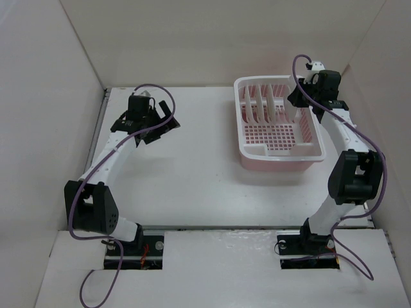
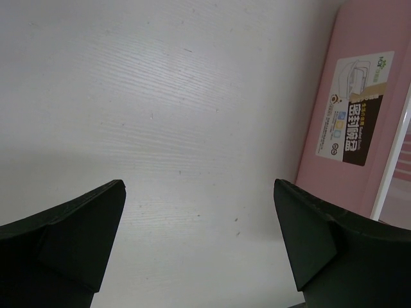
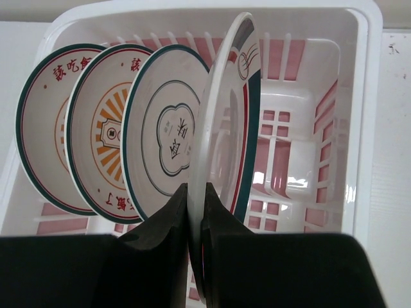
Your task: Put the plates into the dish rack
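My left gripper is well off to the left of the dish rack. It hangs over the white table. Its two black fingers are spread wide apart and there is nothing between them. From the left wrist camera I see the rack's pink side wall at the right edge, with a sticker on it. The rack sits on the far right part of the table. Inside it, four plates stand up on their edges in a row, and I count them from the rack's left end in the right wrist view. The first plate has a dark green rim and red marks. Just beside it, the second plate has an orange sun shape in the middle. The third plate has a thin dark ring and dark marks in the middle. The fourth plate is the one most to the right, and it has a green and red band. My right gripper is over the rack's right end. Its fingers are pressed close together on the near rim of the fourth plate, one on each side. I cannot tell if that plate touches the rack's bottom.
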